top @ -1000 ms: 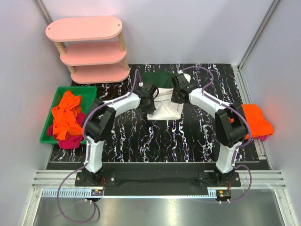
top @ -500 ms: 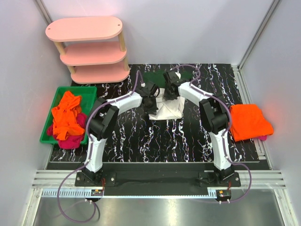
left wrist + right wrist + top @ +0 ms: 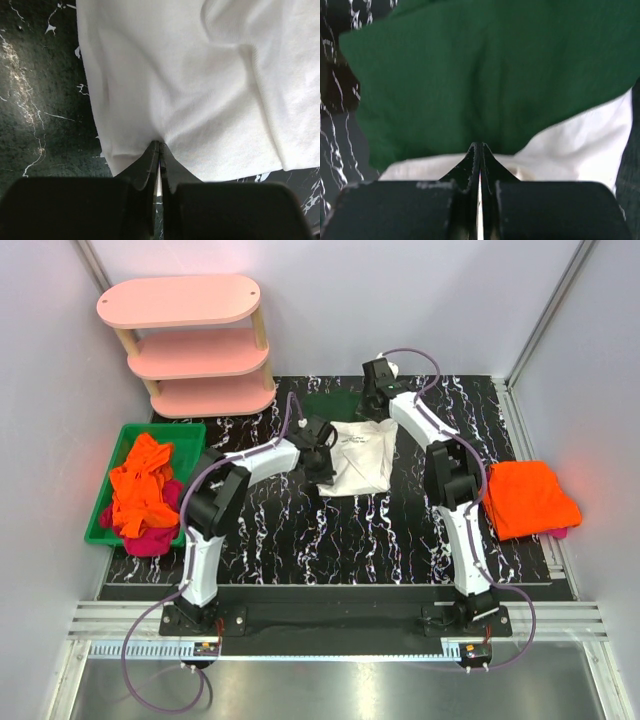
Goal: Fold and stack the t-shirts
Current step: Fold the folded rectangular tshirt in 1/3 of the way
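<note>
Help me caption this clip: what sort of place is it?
Probably a robot lab booth set up for laundry practice: plain walls close in a marbled black table, robot arms are bolted at its near edge, and a green bin holds crumpled t-shirts.

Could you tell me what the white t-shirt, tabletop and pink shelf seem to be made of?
White t-shirt: soft matte knit cloth, creased and draping. Tabletop: black marble-look surface with white veins, possibly laminate. Pink shelf: seemingly painted wood, smooth, pale posts.
</note>
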### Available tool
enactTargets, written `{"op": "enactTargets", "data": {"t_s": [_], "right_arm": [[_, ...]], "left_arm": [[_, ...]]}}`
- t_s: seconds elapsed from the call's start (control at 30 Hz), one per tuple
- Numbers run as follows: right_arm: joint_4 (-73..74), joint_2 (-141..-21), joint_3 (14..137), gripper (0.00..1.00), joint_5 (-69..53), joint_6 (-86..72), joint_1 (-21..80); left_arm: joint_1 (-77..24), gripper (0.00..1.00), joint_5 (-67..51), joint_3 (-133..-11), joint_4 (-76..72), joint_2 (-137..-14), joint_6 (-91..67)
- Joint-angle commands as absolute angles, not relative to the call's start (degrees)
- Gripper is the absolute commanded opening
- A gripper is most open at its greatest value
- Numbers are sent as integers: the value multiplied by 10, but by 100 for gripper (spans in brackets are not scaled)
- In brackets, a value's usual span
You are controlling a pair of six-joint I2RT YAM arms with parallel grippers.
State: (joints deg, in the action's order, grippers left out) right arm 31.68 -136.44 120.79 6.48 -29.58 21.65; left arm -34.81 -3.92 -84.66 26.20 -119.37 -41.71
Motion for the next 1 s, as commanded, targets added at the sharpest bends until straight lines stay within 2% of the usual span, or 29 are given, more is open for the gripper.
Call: {"op": "enactTargets", "data": {"t_s": [0.0, 0.13, 0.23, 0.37, 0.43, 0.57, 0.8, 0.97], "right_arm": [[345, -1415, 1270, 0, 47, -292, 203], [353, -1438, 1292, 0, 47, -289, 196], [348, -1413, 1285, 0, 61, -275, 192], [270, -1283, 1196, 0, 75, -272, 204], [231, -1236, 1163, 0, 103, -260, 214], [229, -1135, 1109, 4, 129, -244, 237], [230, -1038, 945, 6, 109, -280, 269], [211, -1006, 818, 0, 105, -308, 291]], "left_arm": [[-354, 6, -59, -815, 299, -1184, -417], [-355, 7, -57, -796, 302, -1168, -413], [-356, 7, -51, -784, 304, -1154, -407], [-359, 9, -24, -780, 303, -1139, -395], [-359, 15, -6, -780, 304, -1134, -388], [-359, 20, -2, -787, 299, -1129, -378], [-358, 21, -3, -823, 296, -1139, -378], [-347, 23, -3, -874, 297, -1145, -374]]}}
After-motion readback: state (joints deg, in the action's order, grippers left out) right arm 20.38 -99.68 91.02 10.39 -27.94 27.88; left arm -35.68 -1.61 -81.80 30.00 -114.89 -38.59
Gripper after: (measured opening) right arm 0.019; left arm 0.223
